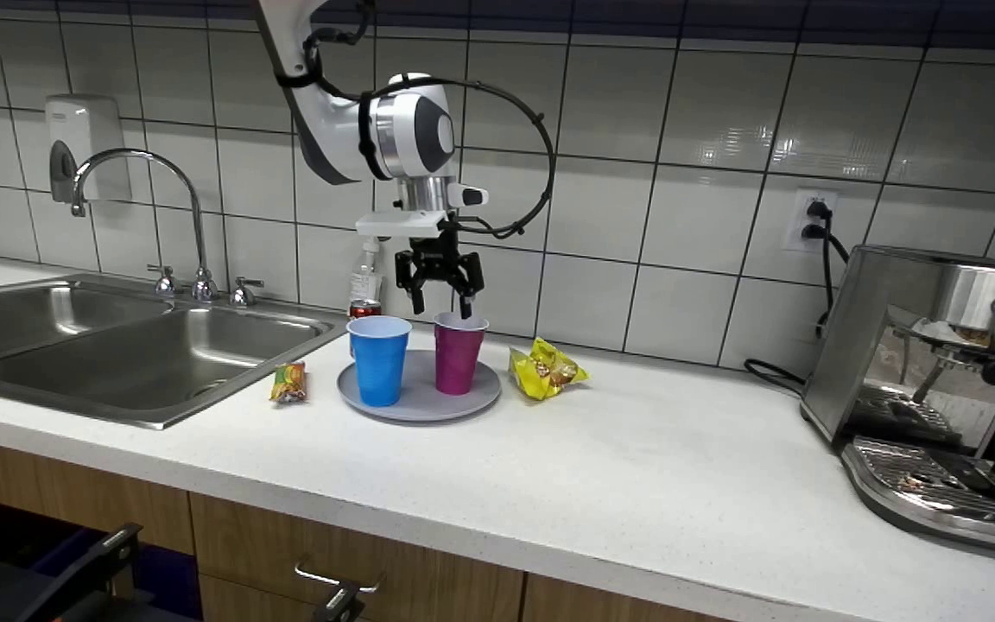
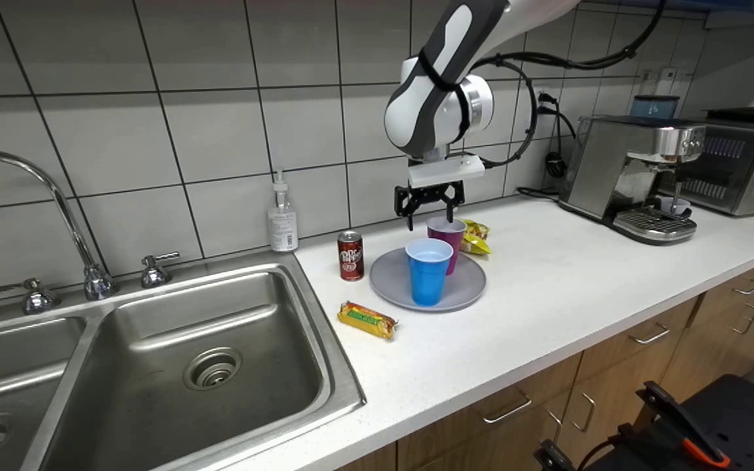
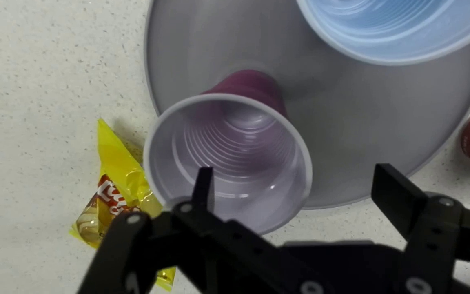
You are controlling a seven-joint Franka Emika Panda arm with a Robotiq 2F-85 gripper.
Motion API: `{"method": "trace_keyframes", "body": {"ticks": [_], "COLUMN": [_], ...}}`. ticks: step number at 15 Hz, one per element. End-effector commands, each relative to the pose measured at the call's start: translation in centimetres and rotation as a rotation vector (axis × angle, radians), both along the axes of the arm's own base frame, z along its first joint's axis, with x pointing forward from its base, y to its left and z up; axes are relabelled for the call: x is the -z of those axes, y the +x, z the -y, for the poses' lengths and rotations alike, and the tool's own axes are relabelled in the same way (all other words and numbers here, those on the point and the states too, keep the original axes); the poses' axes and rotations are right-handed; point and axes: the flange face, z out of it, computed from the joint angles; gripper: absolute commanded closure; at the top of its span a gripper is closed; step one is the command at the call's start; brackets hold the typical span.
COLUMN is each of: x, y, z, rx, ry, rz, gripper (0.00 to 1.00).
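Note:
My gripper [image 3: 294, 181] is open and empty, pointing down. It also shows in both exterior views [image 1: 442, 304] [image 2: 429, 219]. One finger overlaps the mouth of the magenta cup [image 3: 243, 163]; whether its tip dips below the rim I cannot tell. The other finger is off to the cup's side, over the plate's edge. The magenta cup [image 1: 459, 358] and a blue cup [image 1: 381, 367] stand upright on a round grey plate [image 1: 420, 371]. Both cups look empty in the wrist view, though the blue cup [image 3: 398, 36] is partly cut off there.
A yellow snack bag [image 1: 545, 371] lies beside the plate near the magenta cup. A Dr Pepper can [image 2: 351, 255], a wrapped bar [image 2: 367, 320] and a pump bottle [image 2: 283, 222] are on the sink side. The sink [image 2: 266, 288], tiled wall [image 1: 601, 207] and coffee machine [image 1: 912, 345] surround the counter.

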Motion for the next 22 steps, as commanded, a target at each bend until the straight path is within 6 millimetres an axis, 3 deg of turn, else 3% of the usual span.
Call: {"method": "trace_keyframes", "body": {"ticks": [1,10,22], "x": [-2.0,-3.5,-6.9], "y": [-1.2,-4.6,-12.8], "z": [0.6,2.6,4.9], "rx": [-0.014,-0.036,-0.228], "ry": [0.011,0.016,0.003], "rz": [0.067,0.233,0.209], "gripper": [0.00,0.00,0.00]}}
